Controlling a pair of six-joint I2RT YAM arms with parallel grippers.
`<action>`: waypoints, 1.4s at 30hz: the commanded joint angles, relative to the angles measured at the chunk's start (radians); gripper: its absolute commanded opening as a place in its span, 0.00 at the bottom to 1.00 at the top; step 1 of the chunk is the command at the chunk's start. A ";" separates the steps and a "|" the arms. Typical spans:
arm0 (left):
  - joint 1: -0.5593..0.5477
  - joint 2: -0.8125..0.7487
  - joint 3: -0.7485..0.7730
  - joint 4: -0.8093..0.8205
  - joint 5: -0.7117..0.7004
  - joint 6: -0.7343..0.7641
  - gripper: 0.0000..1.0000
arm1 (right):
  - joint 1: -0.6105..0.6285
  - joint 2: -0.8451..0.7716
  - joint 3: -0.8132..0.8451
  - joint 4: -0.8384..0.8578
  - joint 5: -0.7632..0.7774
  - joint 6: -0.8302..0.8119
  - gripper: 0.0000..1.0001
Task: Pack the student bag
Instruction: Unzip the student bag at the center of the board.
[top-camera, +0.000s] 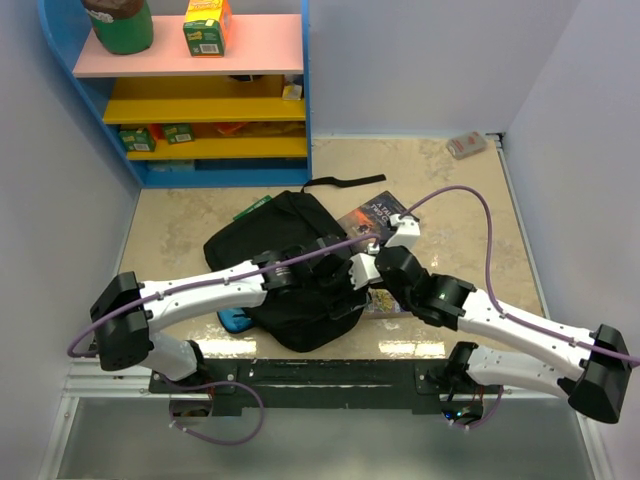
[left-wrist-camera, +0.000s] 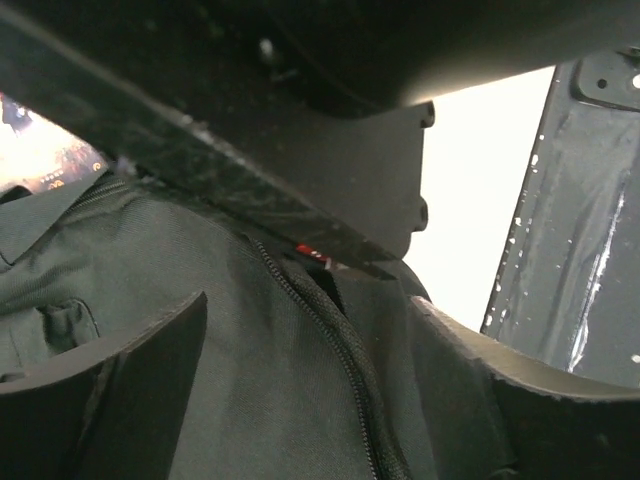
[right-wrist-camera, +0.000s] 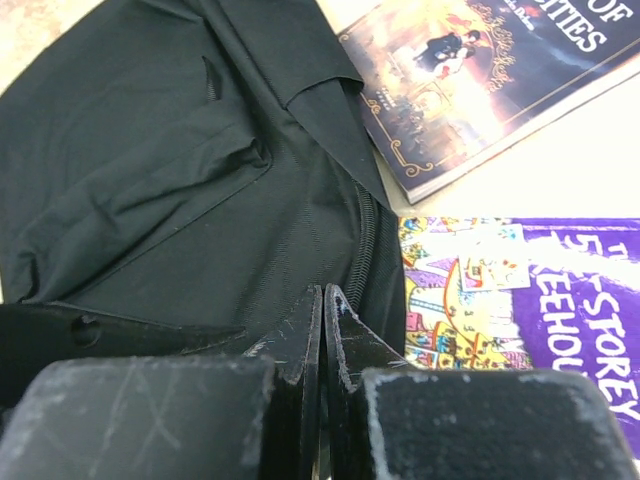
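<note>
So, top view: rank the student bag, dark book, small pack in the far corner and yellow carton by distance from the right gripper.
From the right gripper:
1. student bag, beneath its fingertips.
2. dark book, just beyond, far side.
3. small pack, far right corner.
4. yellow carton, on the top shelf, far left.

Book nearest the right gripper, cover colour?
Book is purple with a multicoloured cartoon panel; best in the right wrist view.
</note>
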 joint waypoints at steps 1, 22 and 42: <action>-0.048 0.055 0.025 0.103 -0.049 0.026 0.79 | 0.025 0.003 0.029 0.066 -0.008 0.019 0.00; -0.088 -0.119 -0.078 -0.066 0.376 0.277 0.00 | -0.003 0.164 0.065 0.078 0.124 0.045 0.00; -0.076 -0.239 -0.052 -0.127 0.502 0.300 0.00 | -0.037 0.383 0.166 0.150 0.156 -0.017 0.00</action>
